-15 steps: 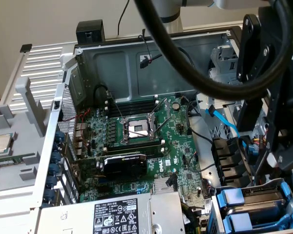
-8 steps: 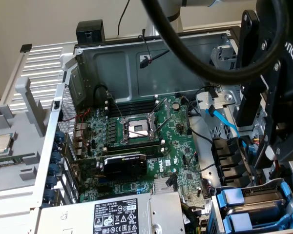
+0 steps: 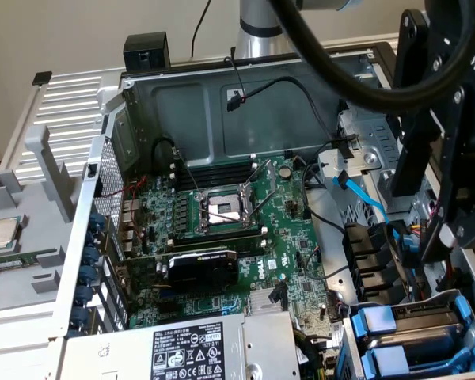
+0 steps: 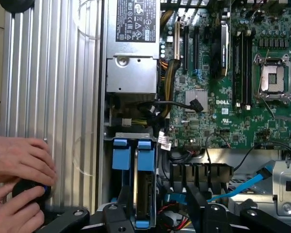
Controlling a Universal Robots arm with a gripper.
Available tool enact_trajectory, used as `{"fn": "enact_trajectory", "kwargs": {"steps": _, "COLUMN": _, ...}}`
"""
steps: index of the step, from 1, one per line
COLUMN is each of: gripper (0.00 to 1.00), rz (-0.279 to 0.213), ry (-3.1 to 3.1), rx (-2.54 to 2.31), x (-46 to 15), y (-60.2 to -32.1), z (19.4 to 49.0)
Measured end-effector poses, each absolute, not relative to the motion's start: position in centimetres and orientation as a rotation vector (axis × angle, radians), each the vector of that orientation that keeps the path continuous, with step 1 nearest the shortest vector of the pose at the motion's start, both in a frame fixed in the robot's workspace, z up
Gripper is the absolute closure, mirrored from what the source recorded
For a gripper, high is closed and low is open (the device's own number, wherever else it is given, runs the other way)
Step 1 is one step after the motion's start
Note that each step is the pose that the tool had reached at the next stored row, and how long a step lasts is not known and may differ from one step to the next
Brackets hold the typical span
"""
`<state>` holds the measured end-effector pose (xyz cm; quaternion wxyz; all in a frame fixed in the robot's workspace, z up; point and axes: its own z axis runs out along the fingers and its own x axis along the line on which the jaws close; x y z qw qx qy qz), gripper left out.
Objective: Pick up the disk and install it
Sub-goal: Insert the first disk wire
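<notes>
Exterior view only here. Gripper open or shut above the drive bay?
Observer: Open. In the wrist view the gripper has its fingers well apart, holding nothing.
Operator: Lined up on the disk?
Observer: Roughly. The disk, on edge in its blue carrier, shows between the fingers, touching neither.
Operator: Anyone near?
Observer: Yes. A person's hand and a second hand grip a black round object on the ribbed panel beside the power supply.
</notes>
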<state>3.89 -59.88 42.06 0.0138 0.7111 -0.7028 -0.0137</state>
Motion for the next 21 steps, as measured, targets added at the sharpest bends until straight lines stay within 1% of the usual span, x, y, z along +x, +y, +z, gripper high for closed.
{"fn": "enact_trajectory", "kwargs": {"steps": 8, "gripper": 0.43, "rz": -0.034, "ry": -2.196, "rx": 2.215, "x": 5.3, "y": -59.6, "z": 42.1}}
{"fn": "enact_trajectory", "kwargs": {"steps": 13, "gripper": 0.43, "rz": -0.040, "ry": -2.230, "rx": 2.189, "x": 5.5, "y": -59.6, "z": 42.1}}
{"fn": "enact_trajectory", "kwargs": {"steps": 18, "gripper": 0.43, "rz": -0.025, "ry": -2.281, "rx": 2.156, "x": 5.5, "y": -59.6, "z": 42.1}}
{"fn": "enact_trajectory", "kwargs": {"steps": 21, "gripper": 0.43, "rz": -0.028, "ry": -2.318, "rx": 2.123, "x": 5.5, "y": -59.6, "z": 41.9}}
